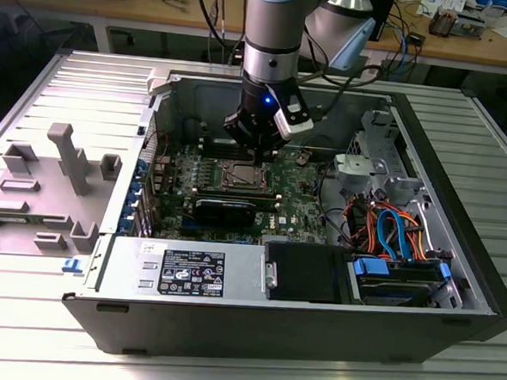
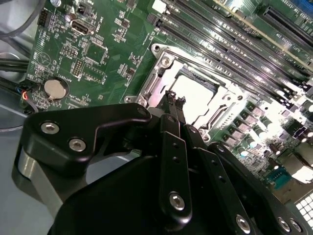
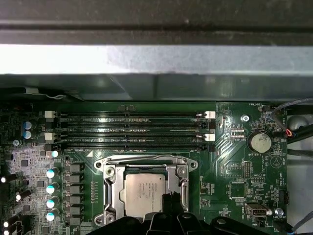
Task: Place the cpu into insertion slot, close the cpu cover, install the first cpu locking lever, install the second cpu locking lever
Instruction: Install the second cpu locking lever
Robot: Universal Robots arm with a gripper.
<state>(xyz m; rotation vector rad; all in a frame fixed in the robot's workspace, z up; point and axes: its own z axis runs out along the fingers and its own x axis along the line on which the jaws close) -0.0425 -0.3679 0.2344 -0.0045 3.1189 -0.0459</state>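
Observation:
The cpu (image 3: 143, 195) lies flat in the insertion slot (image 1: 241, 175), its silver-grey top showing through the window of the cpu cover (image 3: 113, 193), which is down around it. A thin wire lever (image 3: 142, 158) runs along one edge of the socket frame. My gripper (image 2: 175, 99) hangs just above the socket's edge, its black fingertips (image 3: 169, 199) pressed together with nothing between them. In the exterior view the gripper (image 1: 254, 147) stands upright over the green motherboard (image 1: 296, 197), inside the open computer case.
Long black memory slots (image 3: 129, 129) run beside the socket. A coin battery (image 3: 259, 142) sits on the board. The case walls (image 1: 242, 88) ring the work area; coloured cables (image 1: 389, 233) and a drive bay fill the exterior view's right. A grey fixture (image 1: 62, 157) stands outside the case.

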